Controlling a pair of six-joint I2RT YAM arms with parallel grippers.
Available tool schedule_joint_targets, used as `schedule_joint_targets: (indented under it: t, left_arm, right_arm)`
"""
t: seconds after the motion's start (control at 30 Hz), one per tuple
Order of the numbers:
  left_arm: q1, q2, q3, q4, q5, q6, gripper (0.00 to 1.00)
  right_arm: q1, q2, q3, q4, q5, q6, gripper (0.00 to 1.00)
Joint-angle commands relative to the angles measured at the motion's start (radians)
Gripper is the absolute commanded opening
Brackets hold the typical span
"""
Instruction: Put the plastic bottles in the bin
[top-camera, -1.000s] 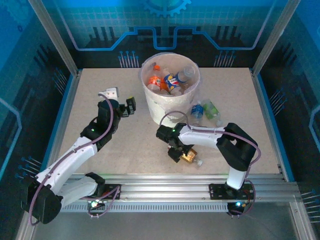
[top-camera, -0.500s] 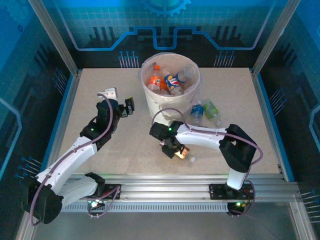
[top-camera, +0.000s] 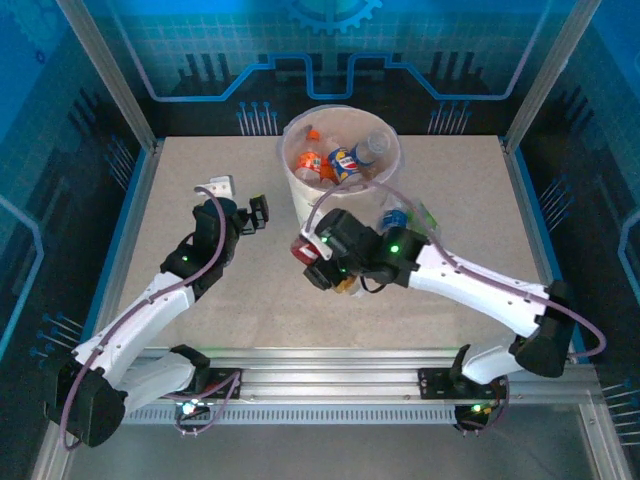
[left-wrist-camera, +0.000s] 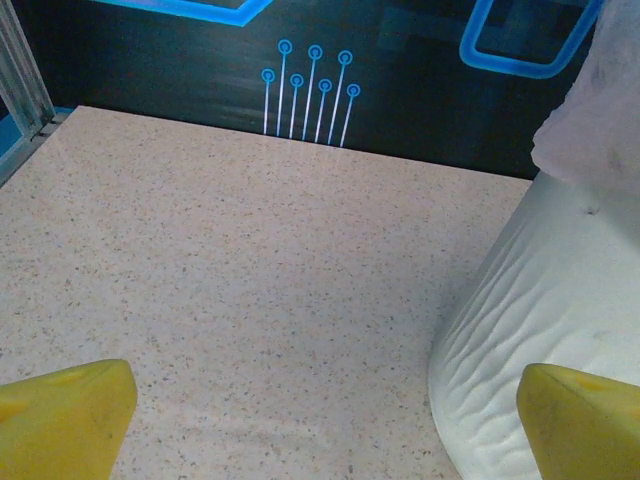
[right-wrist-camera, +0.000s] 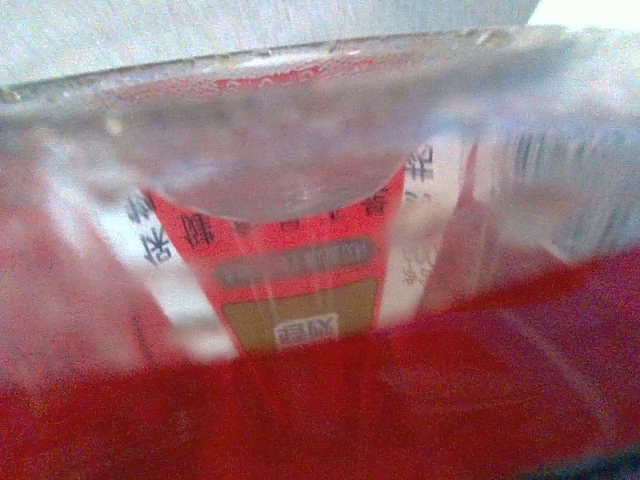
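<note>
The bin (top-camera: 296, 197) is a white bucket with a pale bag liner at the back middle of the table. Several plastic bottles lie in it, among them an orange-labelled one (top-camera: 310, 161) and a blue-labelled one (top-camera: 346, 160). Two more bottles, blue-labelled (top-camera: 393, 221) and green-labelled (top-camera: 426, 222), lie on the table right of the bin. My right gripper (top-camera: 325, 270) hangs just in front of the bin, shut on a clear bottle with a red label (right-wrist-camera: 300, 270) (top-camera: 346, 285). My left gripper (top-camera: 258, 212) is open left of the bin, and its yellow fingertips (left-wrist-camera: 60, 415) stand wide apart over bare table.
The bin's ribbed white wall (left-wrist-camera: 540, 330) stands close on the right of the left gripper, with the liner (left-wrist-camera: 600, 110) overhanging it. A small white bracket sits on the left gripper's wrist. Metal frame rails and dark walls enclose the table.
My right arm has lifted the red-labelled bottle off the table's front area and carried it left and back, up to the bin's front. The left arm has stayed still.
</note>
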Motion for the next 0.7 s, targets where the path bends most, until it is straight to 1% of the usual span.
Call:
schedule_joint_targets:
  t: [0.0, 0.1, 0.2, 0.47, 0.67]
  left_arm:
    - [0.008, 0.002, 0.015, -0.006, 0.005, -0.018, 0.99]
    - [0.008, 0.002, 0.013, -0.014, 0.01, -0.023, 0.99]
    - [0.008, 0.0, 0.004, -0.013, 0.011, -0.026, 0.99]
    - [0.008, -0.003, 0.004, -0.008, 0.015, -0.026, 0.99]
    - [0.008, -0.004, 0.001, 0.0, 0.027, -0.033, 0.99]
  right_arm:
    - [-0.056, -0.057, 0.047, 0.132, -0.116, -0.015, 0.38]
    - [-0.11, -0.099, 0.073, 0.195, -0.185, -0.018, 0.38]
    - [-0.155, -0.12, 0.124, 0.226, -0.221, -0.031, 0.37]
    - [-0.262, -0.083, 0.294, 0.224, -0.196, -0.101, 0.36]
    - [-0.356, 0.03, 0.453, 0.199, -0.181, -0.139, 0.36]
